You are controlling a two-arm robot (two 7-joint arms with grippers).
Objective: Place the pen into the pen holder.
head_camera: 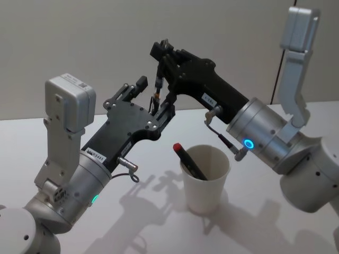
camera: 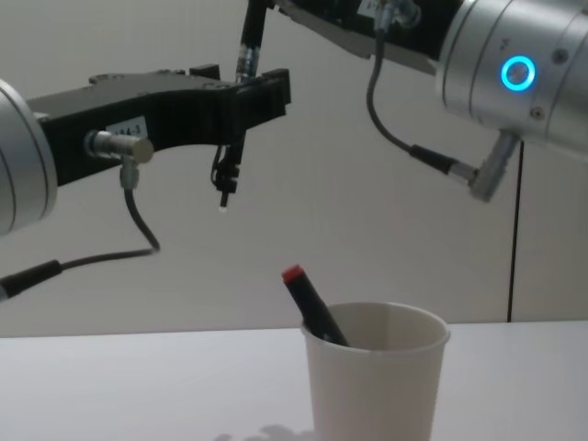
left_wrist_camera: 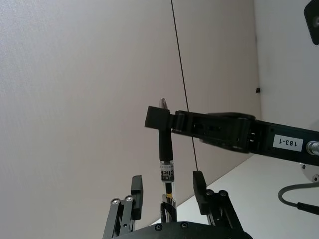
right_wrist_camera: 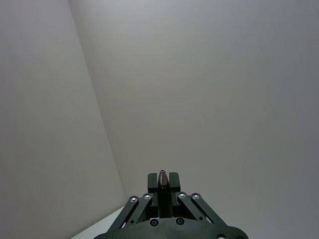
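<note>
My right tool [head_camera: 161, 53] is clamped on the upper end of the pen [left_wrist_camera: 166, 172], whose metal tip pokes out between my fingers [right_wrist_camera: 153, 180] in the right wrist view. My left tool [left_wrist_camera: 167, 194] sits just below, and in its own wrist view its fingers [left_wrist_camera: 136, 188] stand apart on either side of the barrel without touching it, so the pen hangs upright from the right tool alone, high above the surface [head_camera: 132, 211]. The chest view puts the pen's lower end well above the pen holder [camera: 375, 381] and off to its left. I judge the pen light, stiff and slim, with a smooth barrel that could slip or swing if pinched near one end, so a hold nearer its middle, around the labelled band, would steady it best. The pen holder is a white paper cup standing upright on the surface, and I expect it to be light enough to tip if bumped at the rim. Inside it a dark marker with a red cap [head_camera: 186, 159] already leans against the left side of the rim, leaving the right part of the opening free.
</note>
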